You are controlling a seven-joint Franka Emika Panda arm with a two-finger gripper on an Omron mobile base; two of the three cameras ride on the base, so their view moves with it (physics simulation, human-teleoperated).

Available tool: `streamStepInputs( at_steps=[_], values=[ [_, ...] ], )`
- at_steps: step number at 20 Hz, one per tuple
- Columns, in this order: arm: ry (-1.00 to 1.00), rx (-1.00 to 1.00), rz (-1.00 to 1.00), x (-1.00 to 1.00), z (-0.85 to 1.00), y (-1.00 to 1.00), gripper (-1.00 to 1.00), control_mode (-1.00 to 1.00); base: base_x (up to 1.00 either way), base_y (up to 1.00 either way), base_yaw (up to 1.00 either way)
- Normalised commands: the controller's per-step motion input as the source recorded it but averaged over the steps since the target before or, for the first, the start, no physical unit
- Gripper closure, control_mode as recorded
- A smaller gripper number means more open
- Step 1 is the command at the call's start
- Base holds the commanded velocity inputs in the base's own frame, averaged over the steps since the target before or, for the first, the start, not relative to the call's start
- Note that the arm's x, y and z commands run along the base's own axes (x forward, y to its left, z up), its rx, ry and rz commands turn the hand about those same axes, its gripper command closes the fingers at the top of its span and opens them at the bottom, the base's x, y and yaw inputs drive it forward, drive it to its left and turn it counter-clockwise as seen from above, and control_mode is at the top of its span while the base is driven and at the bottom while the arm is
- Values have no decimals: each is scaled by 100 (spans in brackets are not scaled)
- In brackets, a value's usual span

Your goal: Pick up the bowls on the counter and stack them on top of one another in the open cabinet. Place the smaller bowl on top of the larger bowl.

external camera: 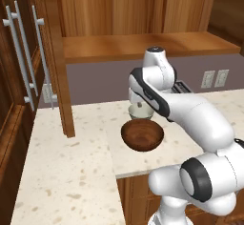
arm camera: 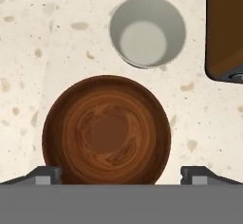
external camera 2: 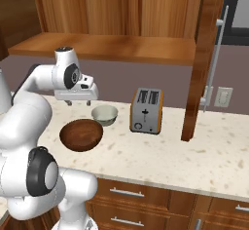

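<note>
- Gripper (external camera 2: pixel 80 103) hangs above the counter (external camera 2: pixel 194 151), jaws spread wide, empty.
- Wooden bowl (arm camera: pixel 106 130) sits beneath it.
- Pale bowl (arm camera: pixel 147 32) stands just beside, near the toaster (external camera 2: pixel 146 110).

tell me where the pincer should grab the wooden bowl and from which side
Take the wooden bowl by its rim, coming straight down from above. It sits upright and open on the counter, too wide to span, so one finger goes inside and one outside. The rim away from the small pale bowl probably leaves more room.
</note>
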Motion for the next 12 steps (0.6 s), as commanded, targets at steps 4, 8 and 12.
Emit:
streamStepInputs(
  at_steps=[4,8,12],
  values=[
    [0,-1,0,5,-11,0,-100,-100,0,0,0],
    [-3,0,0,16,-15,0,-100,-100,0,0,0],
    [-6,0,0,15,-19,0,-100,-100,0,0,0]
  ],
)
